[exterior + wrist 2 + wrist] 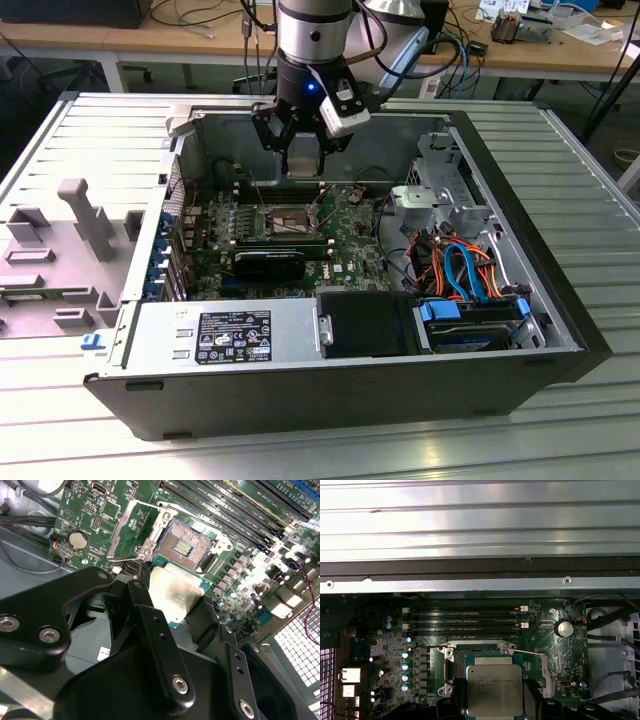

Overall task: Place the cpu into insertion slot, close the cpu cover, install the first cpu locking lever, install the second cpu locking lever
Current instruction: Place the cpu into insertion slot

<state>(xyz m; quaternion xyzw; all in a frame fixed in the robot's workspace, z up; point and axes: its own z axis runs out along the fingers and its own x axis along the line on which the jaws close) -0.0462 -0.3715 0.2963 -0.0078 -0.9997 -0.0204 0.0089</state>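
My gripper (301,165) hangs over the open computer case, shut on the cpu (175,592), a flat square chip with a grey metal top. In both wrist views the cpu (494,690) sits between my black fingers (533,697), level and above the board. The insertion slot (187,547) lies open just beyond the chip, its dark pin field bare. The cpu cover (118,532), a silvery frame with a square cut-out, stands swung up beside the slot. Two thin lever rods (427,645) (529,652) stick out on either side of the insertion slot (470,652). In the exterior view the slot (290,222) lies below my gripper.
The case walls (190,150) ring the motherboard. A black fan shroud (270,265), a silver power supply (225,335), a blue-tabbed drive (470,320) and orange and blue cables (460,265) sit nearby. Memory slots (465,620) and a coin cell (564,628) flank the socket. A grey fixture (85,215) stands at the exterior view's left.
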